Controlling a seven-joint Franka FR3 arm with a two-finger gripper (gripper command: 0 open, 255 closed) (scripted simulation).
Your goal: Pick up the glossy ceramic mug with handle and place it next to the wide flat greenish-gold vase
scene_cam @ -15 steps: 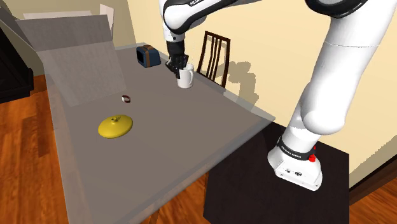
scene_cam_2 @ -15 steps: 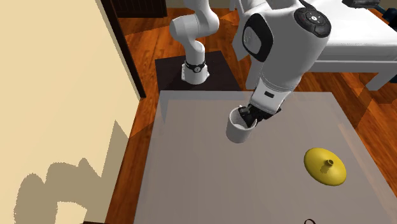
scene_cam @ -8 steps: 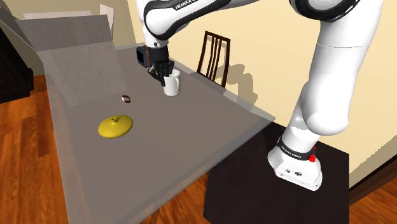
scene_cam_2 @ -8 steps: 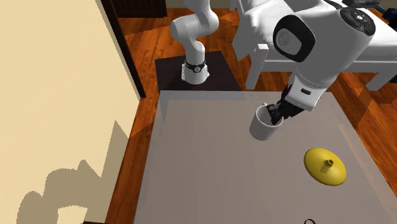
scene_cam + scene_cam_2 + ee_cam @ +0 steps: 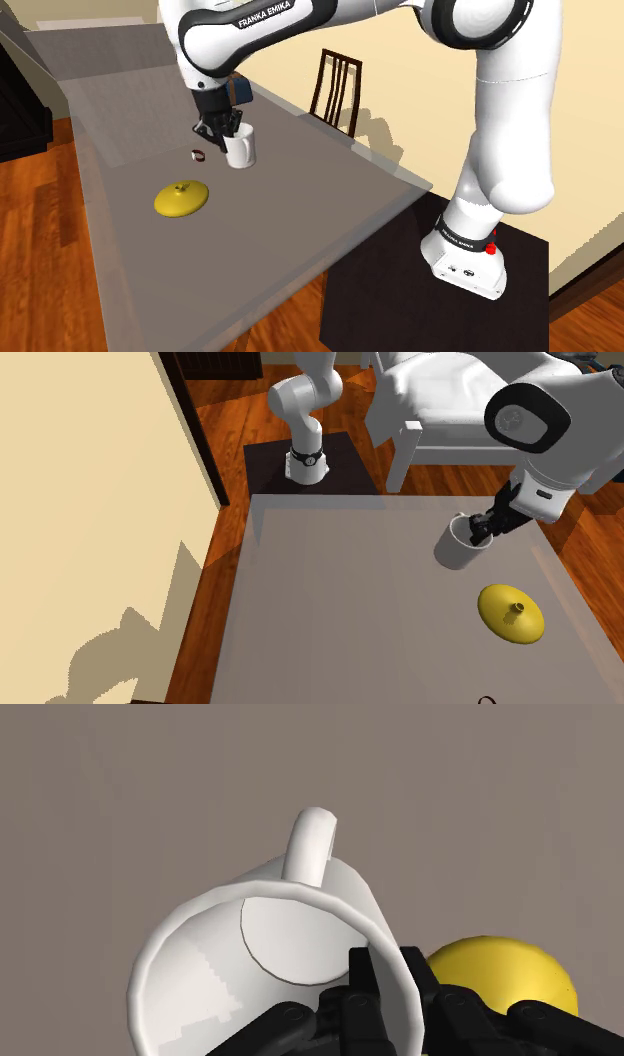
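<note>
Shoulder view: the jaws are shut on the rim of the white mug (image 5: 240,148), which hangs just over the middle of the grey surface (image 5: 300,210), apart from the yellow vase (image 5: 182,198) that lies flat toward the long edge at this view's left. In the wrist view one finger (image 5: 372,994) sits inside the mug (image 5: 260,954) and the other outside, pinching the wall between them. The handle (image 5: 312,844) points away from the jaws, and the mug hangs upright with its mouth toward the camera. It is empty, its pale bottom bare.

The relation that counts is mug to vase. In the second exterior view the vase (image 5: 512,613) lies below and right of the mug (image 5: 459,542), near the edge at that view's right, with bare surface between them. In the wrist view the vase (image 5: 500,969) shows just past the outer finger, on the side away from the handle. So the carry, as I judge it, is mostly made and what remains is a short move that way and a descent beside the vase, not onto it.

A small dark thing (image 5: 198,154), too small to name, lies on the surface near the mug.
</note>
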